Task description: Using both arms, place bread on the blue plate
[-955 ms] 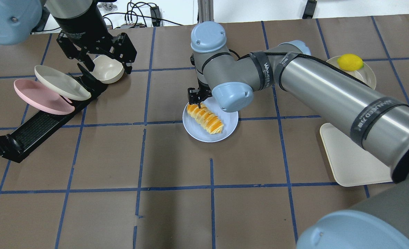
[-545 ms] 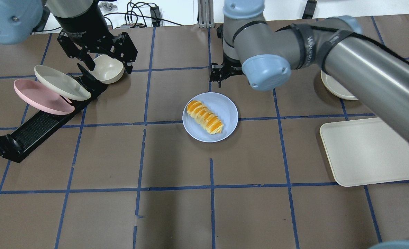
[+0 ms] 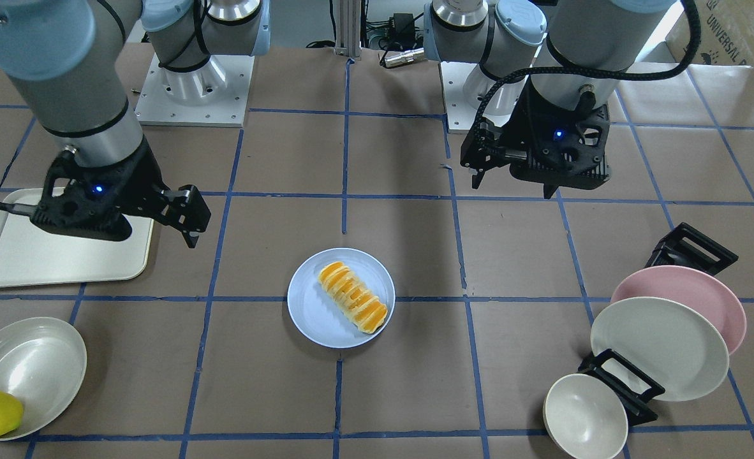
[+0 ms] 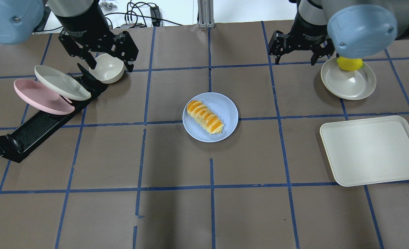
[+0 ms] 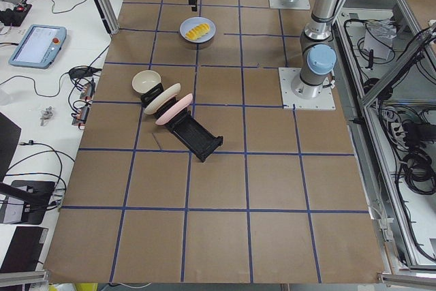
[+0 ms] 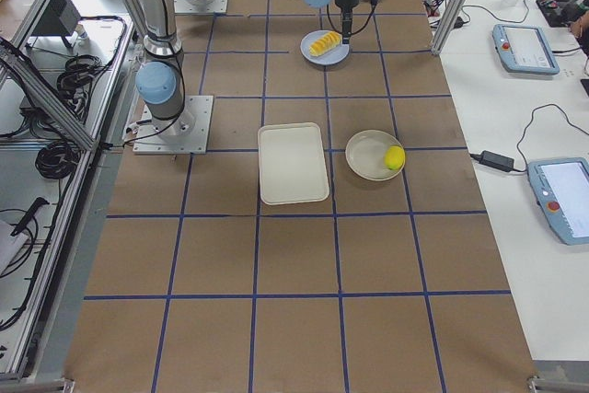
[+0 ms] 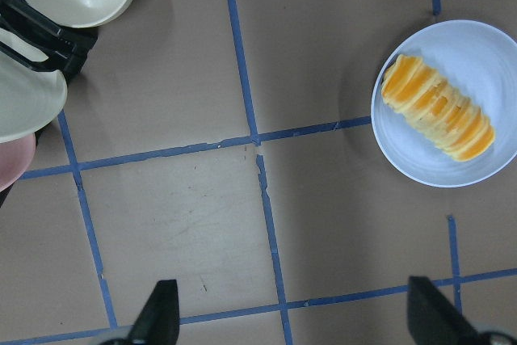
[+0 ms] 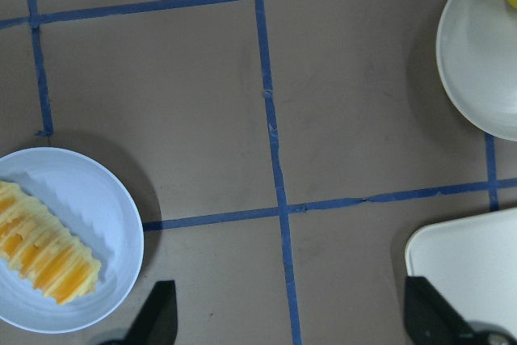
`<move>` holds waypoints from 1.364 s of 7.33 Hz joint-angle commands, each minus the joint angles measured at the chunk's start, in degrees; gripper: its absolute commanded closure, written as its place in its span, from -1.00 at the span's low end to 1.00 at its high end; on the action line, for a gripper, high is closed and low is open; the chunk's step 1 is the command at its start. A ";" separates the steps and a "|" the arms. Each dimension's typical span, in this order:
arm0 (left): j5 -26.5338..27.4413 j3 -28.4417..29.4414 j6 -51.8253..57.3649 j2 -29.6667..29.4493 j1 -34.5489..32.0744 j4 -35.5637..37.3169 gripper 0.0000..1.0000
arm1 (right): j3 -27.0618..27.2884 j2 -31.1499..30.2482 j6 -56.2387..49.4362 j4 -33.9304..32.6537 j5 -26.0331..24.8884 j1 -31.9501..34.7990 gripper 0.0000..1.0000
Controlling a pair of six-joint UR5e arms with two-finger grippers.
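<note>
At the far left of the overhead view, a black rack (image 4: pixel 35 133) lies slantwise on the counter (image 4: pixel 176 214), its near end close to the left edge. A pink plate (image 4: pixel 40 97) and a cream plate (image 4: pixel 61 83) lean in it, overlapping. A cream bowl (image 4: pixel 107 71) sits just beyond its far end. The left hand (image 4: pixel 111 65) hangs between the rack and the blue plate, raised off the counter. Its fingers are spread wide and hold nothing. Rack, plates and bowl crowd the space to the left of it.

A broad stretch of bare brown counter follows to the right. In the middle is the blue plate (image 4: pixel 227 105), with bare counter on every side and its neighbours well apart. The bread (image 4: pixel 205 117) lies on it diagonally, inside the rim and toward the plate's left half, its far end near the rim.

Farther right, the right hand (image 4: pixel 296 58) hangs raised near the far edge, also wide apart and holding nothing. Just to its right sits a cream dish (image 4: pixel 350 86) with a lemon (image 4: pixel 349 64) at its far rim, partly hidden by the arm's joint. Nearer lies a cream tray (image 4: pixel 374 150), reaching almost to the right edge. Cables lie past the far edge.
</note>
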 commanded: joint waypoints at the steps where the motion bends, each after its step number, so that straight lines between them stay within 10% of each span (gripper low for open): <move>1: 0.29 -0.22 0.11 -0.26 -0.25 0.82 -1.00 | -0.62 -4.83 -0.43 4.45 0.42 -0.80 -1.00; 10: 0.65 -1.01 -0.76 0.45 -0.60 0.64 -1.00 | -1.33 -7.05 -0.07 10.80 0.33 -0.45 -0.99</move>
